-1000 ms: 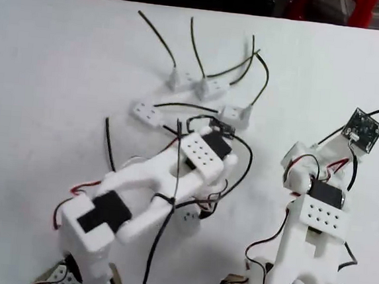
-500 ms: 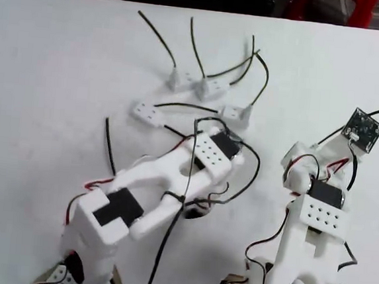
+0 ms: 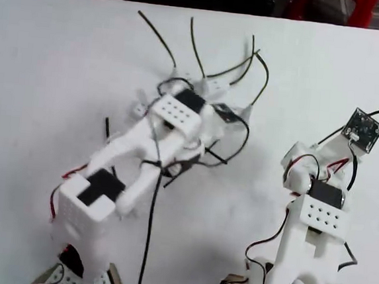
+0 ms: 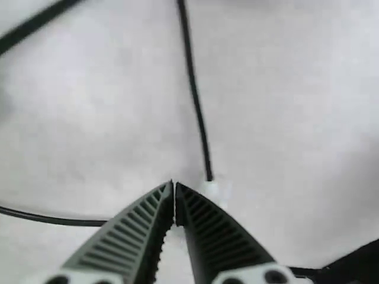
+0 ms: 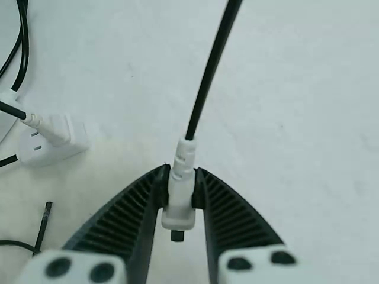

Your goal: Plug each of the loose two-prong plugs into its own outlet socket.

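Open the closed, empty left claw [image 4: 174,194] and straddle the loose plug [image 4: 215,189] squarely, while the right claw [image 5: 179,177] grips a second plug [image 5: 178,208].

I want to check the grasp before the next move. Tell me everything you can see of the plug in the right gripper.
The plug is small, white and plastic-looking, with a narrower collar where its black cord enters. The right gripper clamps its sides between dark ribbed pads, with the cord end pointing away from the wrist. A dark stub shows at its near end; prongs cannot be made out. It sits over the white table; contact is unclear.
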